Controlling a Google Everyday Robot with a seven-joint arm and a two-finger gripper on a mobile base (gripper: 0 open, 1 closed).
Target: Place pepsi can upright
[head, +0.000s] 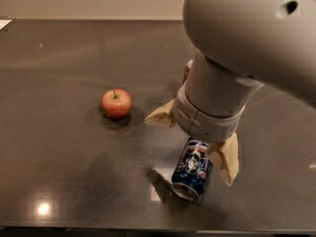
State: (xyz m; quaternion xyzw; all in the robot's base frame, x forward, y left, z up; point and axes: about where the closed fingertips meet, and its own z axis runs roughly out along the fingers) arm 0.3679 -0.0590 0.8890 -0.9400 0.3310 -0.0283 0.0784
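The pepsi can (190, 172) lies on its side on the dark table, near the front edge, with its silver end facing me. It is dark blue with a red-and-white graphic. My gripper (189, 151) hangs just above its far end and is open. One tan finger (160, 117) sticks out to the left of the can. The other finger (226, 158) lies along the can's right side. The big grey arm hides the can's far end.
A red apple (116, 103) sits left of the gripper. A sliver of the brown-gold can (187, 71) shows behind the arm; the rest is hidden. The table's front edge (98, 227) runs just below the pepsi can.
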